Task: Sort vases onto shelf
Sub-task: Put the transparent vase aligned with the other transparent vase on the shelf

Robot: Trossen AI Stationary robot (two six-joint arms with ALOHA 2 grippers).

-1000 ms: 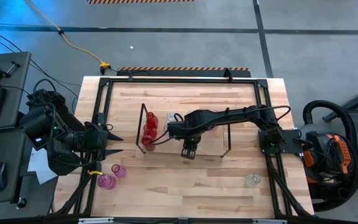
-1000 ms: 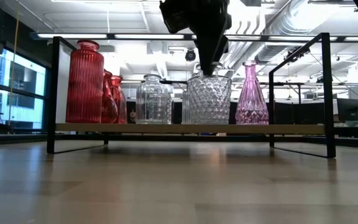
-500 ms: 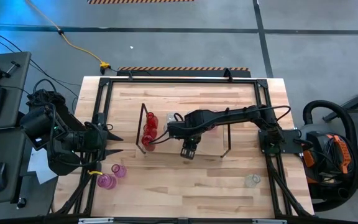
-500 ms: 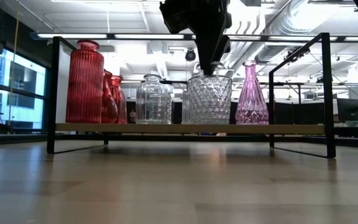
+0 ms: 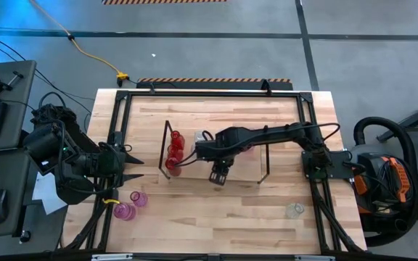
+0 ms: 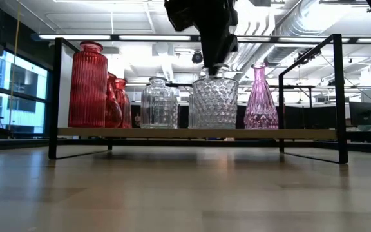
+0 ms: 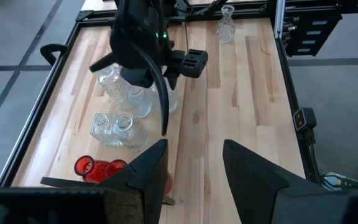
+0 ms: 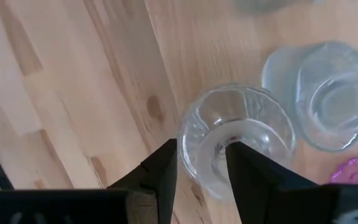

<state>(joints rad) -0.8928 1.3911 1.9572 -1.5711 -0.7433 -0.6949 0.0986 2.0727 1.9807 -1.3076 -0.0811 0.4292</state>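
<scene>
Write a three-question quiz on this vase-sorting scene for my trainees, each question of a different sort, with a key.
1. True or false: the right gripper is at the neck of the diamond-cut clear vase on the shelf.
2. Which vases stand off the shelf, near the waiting left gripper? A) two pink vases B) two red vases C) none
3. Fill in: at the shelf's left end in the low view stands a tall ribbed ____ vase.

Key: 1 true; 2 A; 3 red.
</scene>
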